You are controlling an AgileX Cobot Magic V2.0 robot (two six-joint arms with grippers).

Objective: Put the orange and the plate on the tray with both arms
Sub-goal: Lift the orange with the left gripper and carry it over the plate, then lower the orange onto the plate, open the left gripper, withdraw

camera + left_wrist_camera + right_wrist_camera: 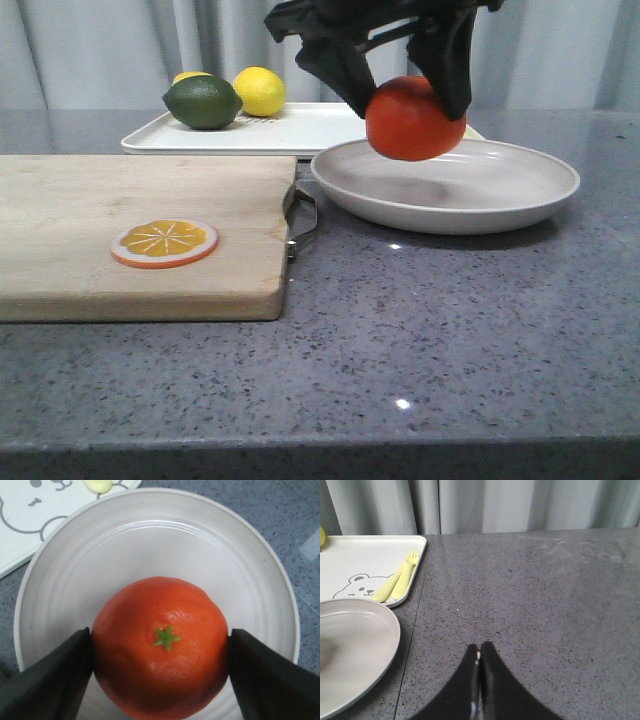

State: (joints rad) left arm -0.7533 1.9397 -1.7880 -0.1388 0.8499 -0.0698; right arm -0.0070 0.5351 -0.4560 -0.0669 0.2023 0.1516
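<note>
So the left claw [405, 85] has the orange [414, 118] pinched between its two black fingers [47, 680], one on each side of the fruit, stem end facing the wrist camera. It hangs in the air right over the plate [520, 195], not touching it, with a blurry shadow on the plate's floor underneath.

From the front, the plate sits on the grey speckled bench [450, 340] at about 2 o'clock from the wooden cutting board [140, 235], just beside the board's metal handle [302, 215]. An orange slice disc [164, 243] lies flat on the board. The white tray [290, 135] is behind the plate at roughly 11 o'clock, and the plate's far rim overlaps it in that view. A lime [203, 102] and a lemon [260, 91] sit on the tray's left part, and there's a pale yellow fork [406, 576] near its printed bear.

The right claw [479, 672] has its fingers pressed together with nothing between them, over bare bench beside the plate.
</note>
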